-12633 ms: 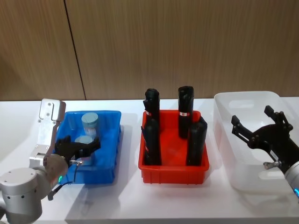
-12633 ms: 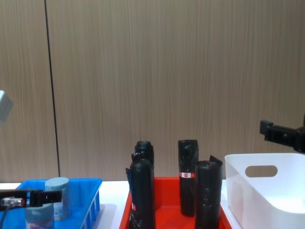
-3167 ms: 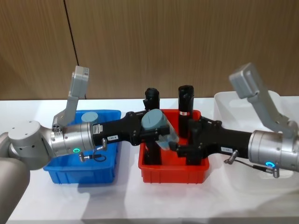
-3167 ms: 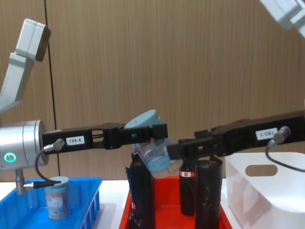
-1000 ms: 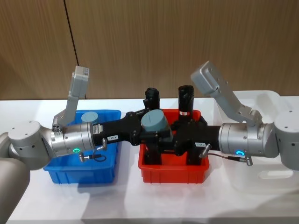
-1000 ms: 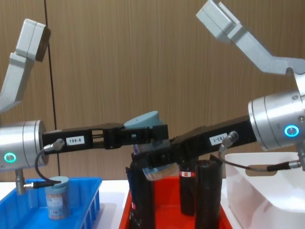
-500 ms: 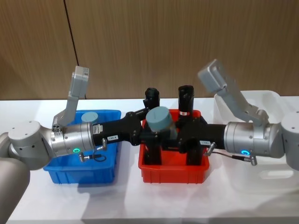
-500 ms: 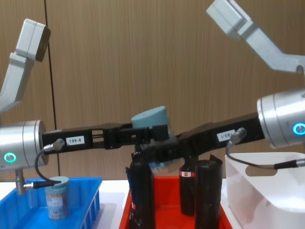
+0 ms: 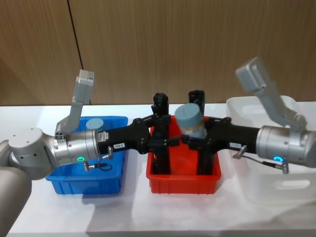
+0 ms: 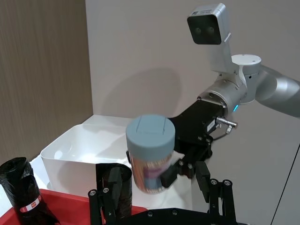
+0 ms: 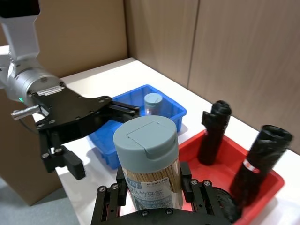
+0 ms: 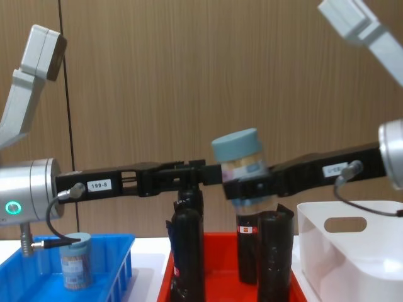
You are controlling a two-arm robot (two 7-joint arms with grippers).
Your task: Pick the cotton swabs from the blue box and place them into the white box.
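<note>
Clenched in the right pincer (image 12: 249, 187) above the red tray (image 9: 182, 185) — one tub of cotton swabs (image 12: 239, 160), upright. Left pincer (image 12: 211, 175) above the tray, spread, empty. From the right wrist: second tub (image 11: 153, 103) in the blue box (image 11: 171, 117).

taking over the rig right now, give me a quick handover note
Right pincer: shut on a cotton swab tub, held upright in the air above the red tray.
Left pincer: open, level with that tub on its blue box side, not touching it.
Second tub: standing in the blue box.
Done: one tub is out of the blue box and in the right pincer.
Left: carry it to the white box and let go, then probably fetch the second tub the same way.
</note>
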